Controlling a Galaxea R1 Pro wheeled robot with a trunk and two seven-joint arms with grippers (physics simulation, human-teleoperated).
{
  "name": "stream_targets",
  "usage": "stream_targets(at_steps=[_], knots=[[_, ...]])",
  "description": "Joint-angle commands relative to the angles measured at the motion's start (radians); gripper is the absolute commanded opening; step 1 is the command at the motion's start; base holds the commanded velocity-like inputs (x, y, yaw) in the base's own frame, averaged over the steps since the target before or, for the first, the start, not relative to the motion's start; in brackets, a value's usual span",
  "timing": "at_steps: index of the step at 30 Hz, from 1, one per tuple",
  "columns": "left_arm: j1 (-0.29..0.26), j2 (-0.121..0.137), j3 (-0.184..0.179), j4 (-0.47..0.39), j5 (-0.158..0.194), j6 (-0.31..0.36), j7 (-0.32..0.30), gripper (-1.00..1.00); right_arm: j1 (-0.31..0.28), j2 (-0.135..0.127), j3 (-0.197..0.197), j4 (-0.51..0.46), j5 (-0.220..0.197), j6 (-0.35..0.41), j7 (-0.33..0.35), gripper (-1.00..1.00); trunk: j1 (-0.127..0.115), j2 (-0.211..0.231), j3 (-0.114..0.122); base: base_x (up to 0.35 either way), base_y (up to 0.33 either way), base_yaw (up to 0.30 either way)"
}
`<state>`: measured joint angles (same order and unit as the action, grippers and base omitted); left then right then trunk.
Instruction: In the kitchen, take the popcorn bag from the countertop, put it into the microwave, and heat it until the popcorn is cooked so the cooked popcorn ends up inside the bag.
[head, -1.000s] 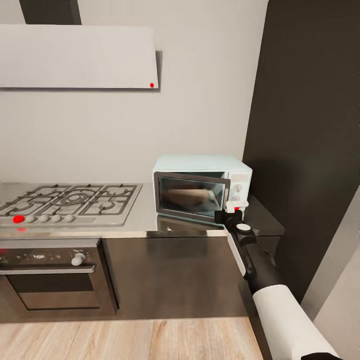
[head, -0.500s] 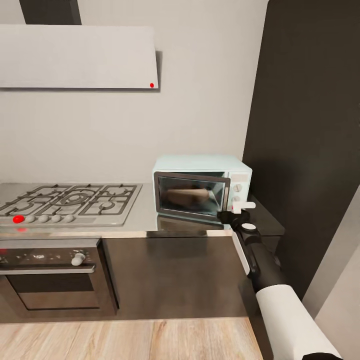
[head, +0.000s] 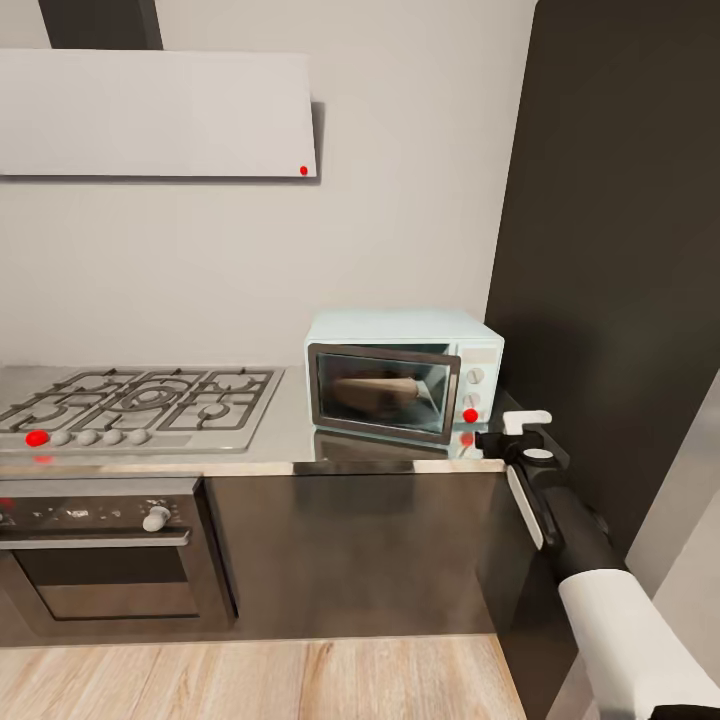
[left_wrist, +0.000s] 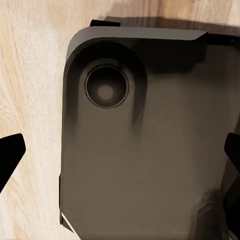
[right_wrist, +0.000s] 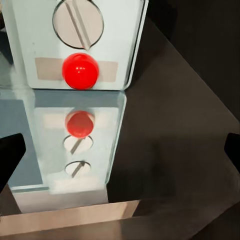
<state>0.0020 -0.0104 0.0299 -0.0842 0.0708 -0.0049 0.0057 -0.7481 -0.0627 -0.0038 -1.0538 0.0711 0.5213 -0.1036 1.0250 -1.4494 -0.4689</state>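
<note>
The pale blue microwave (head: 400, 335) stands on the grey countertop (head: 250, 448) with its dark glass door slightly ajar. A brown bag (head: 375, 392) shows dimly behind the glass; the popcorn itself is hidden. A red button (head: 470, 415) glows on the side panel under the round knobs. My right gripper (head: 512, 430) hangs open just right of that panel, apart from it. The right wrist view has the red button (right_wrist: 80, 70), a knob (right_wrist: 78, 22) and their mirror image on the countertop (right_wrist: 175, 150). My left gripper (left_wrist: 120, 150) is open, over my dark base (left_wrist: 150, 150).
A gas hob (head: 140, 400) lies left of the microwave, with a built-in oven (head: 100, 550) below and a range hood (head: 160, 115) above. A tall dark cabinet (head: 620, 250) rises at the right. Wooden floor (head: 250, 680) runs along the front.
My right gripper has drawn back from the microwave's side panel, moving right and slightly toward me. The red button it covered now shows in full. The microwave has not moved.
</note>
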Motion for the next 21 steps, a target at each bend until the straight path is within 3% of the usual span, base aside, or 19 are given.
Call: stream_targets(at_steps=[1, 7, 21], knots=[[0.0, -0.001, 0.003, -0.002, 0.008, 0.0, 0.001, 1.0, 0.0, 0.001, 0.0, -0.002, 0.007, 0.005, 0.0, 1.0, 0.0, -0.001, -0.001, 0.0, 0.0, 0.0], [0.0, -0.001, 0.002, 0.0, 0.007, 0.0, 0.0, 1.0, 0.0, 0.009, -0.001, -0.003, 0.003, -0.015, -0.001, 1.0, 0.0, -0.001, -0.001, 0.073, 0.0, 0.0], [0.001, 0.0, 0.002, 0.0, 0.007, 0.0, 0.0, 1.0, 0.0, 0.009, -0.001, 0.0, 0.004, -0.052, -0.001, 1.0, 0.0, -0.001, -0.001, 0.184, 0.0, 0.0]])
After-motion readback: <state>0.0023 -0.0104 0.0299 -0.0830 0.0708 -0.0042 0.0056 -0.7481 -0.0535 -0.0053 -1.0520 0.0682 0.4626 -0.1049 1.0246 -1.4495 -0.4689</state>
